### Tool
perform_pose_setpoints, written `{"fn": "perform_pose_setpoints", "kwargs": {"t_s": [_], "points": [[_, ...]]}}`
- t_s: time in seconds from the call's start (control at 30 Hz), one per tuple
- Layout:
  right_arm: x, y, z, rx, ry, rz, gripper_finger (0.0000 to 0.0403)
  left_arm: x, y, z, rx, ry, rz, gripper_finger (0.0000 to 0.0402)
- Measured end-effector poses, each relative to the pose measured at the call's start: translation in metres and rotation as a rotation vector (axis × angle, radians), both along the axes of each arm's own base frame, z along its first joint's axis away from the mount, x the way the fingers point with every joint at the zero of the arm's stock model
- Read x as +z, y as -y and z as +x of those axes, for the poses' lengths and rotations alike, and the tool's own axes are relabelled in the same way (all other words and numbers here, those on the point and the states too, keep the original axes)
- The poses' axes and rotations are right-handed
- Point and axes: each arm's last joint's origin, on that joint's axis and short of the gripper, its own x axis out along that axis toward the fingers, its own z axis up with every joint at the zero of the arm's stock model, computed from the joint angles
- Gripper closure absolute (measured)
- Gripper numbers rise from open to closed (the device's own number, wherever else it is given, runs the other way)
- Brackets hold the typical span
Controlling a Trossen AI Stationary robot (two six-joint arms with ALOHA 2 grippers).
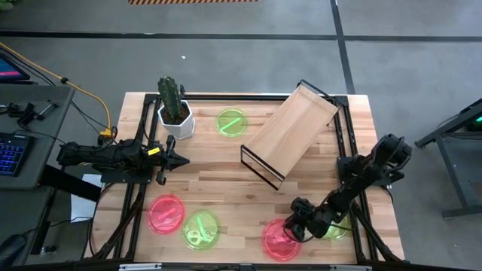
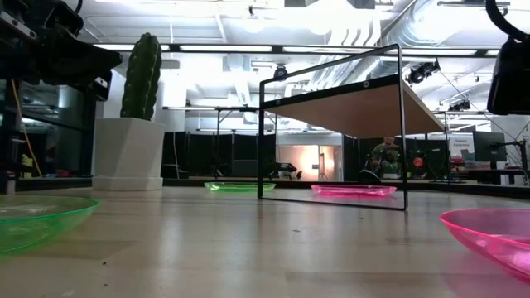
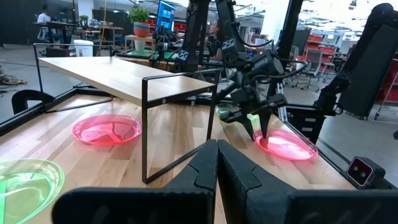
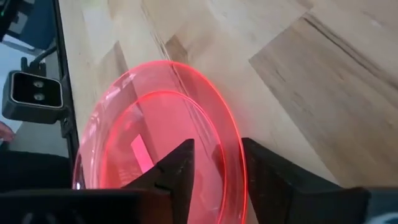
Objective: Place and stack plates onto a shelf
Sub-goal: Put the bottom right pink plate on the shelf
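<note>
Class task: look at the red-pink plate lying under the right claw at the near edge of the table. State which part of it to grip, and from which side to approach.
Grip the thin raised rim of the red-pink plate, coming down from above. It lies flat on the table, so only the rim offers an edge: one finger goes inside, the other outside. The right claw already hangs open astride that rim.

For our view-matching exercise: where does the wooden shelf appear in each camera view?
High view: the shelf, right of centre, angled.
Low view: shelf centre, board seen from beneath.
Left wrist view: shelf upper left.
Right wrist view: not in it.
Shared landmark: the red-pink plate at the right gripper, in the high and both wrist views.
</note>
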Motion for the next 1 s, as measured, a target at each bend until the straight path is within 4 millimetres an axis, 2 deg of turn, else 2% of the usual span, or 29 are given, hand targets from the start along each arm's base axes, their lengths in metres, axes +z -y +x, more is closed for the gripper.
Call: {"fn": "perform_pose_setpoints", "kwargs": {"t_s": [0.1, 0.23, 0.27, 0.6, 1.0], "points": [[-0.001, 0.001, -0.001, 0.039, -0.002, -0.051, 0.0307, 0.0, 0.0, 0.0, 0.0, 0.0, 0.0, 0.0401], [-0.003, 0.005, 0.001, 0.032, -0.03, -0.055, 0.0384, 0.0, 0.0, 0.0, 0.0, 0.0, 0.0, 0.0401], [-0.003, 0.006, 0.002, 0.028, -0.034, -0.046, 0.0393, 0.0, 0.0, 0.0, 0.0, 0.0, 0.0, 0.0401], [0.007, 0.01, 0.024, -0.023, 0.073, 0.148, 0.0402, 0.0, 0.0, 0.0, 0.0, 0.0, 0.0, 0.0401], [0.038, 0.023, 0.056, -0.004, 0.383, 0.299, 0.0403, 0.0, 0.0, 0.0, 0.0, 0.0, 0.0, 0.0401]]}}
